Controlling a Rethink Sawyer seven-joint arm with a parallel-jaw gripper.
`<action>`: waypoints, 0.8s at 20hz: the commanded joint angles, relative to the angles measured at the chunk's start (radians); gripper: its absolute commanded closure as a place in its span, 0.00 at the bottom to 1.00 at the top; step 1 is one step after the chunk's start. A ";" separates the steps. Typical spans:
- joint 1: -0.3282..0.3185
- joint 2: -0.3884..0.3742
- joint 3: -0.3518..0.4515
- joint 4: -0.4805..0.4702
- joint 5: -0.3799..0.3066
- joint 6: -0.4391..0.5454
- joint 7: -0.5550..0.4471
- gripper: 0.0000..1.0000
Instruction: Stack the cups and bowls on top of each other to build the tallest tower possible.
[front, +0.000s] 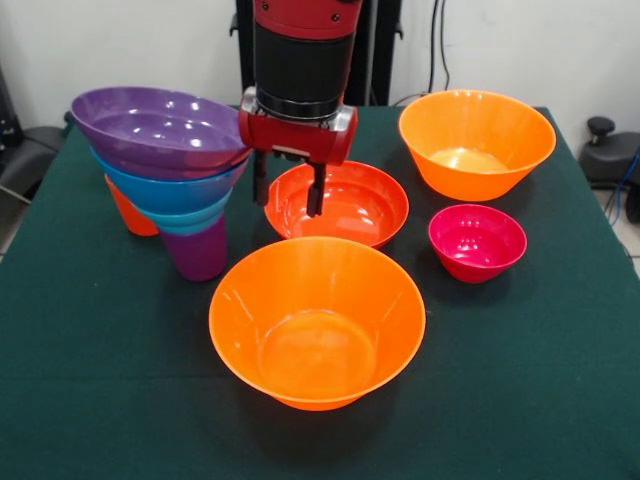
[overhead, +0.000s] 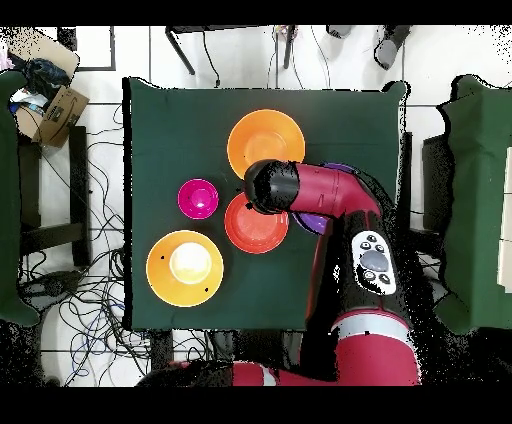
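While the gripper (front: 289, 187) hangs w/ fingers (front: 316, 190) apart, holding nothing, over the red-orange bowl's (front: 350, 210) rim, the tower (front: 175, 175) leans just beside it, purple bowl (front: 155, 125) on top. Two orange bowls (front: 317, 320) and a magenta bowl (front: 477, 241) crowd the worktop (front: 100, 380) nearby.

Pretty sure I'm in a robotics lab. My pedestal sits at a table (overhead: 150, 150) draped in dark green cloth, loose cables (overhead: 85, 290) sprawl all over the pale floor, there's a cardboard box (overhead: 62, 110) of junk in one corner, and more green-covered tables (overhead: 480, 200) alongside.
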 joint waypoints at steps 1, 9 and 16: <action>-0.001 0.037 0.115 0.066 0.023 -0.014 0.061 0.00; 0.024 0.037 0.106 0.070 0.039 -0.019 0.089 0.00; 0.033 0.044 0.105 0.056 0.044 -0.010 0.092 0.00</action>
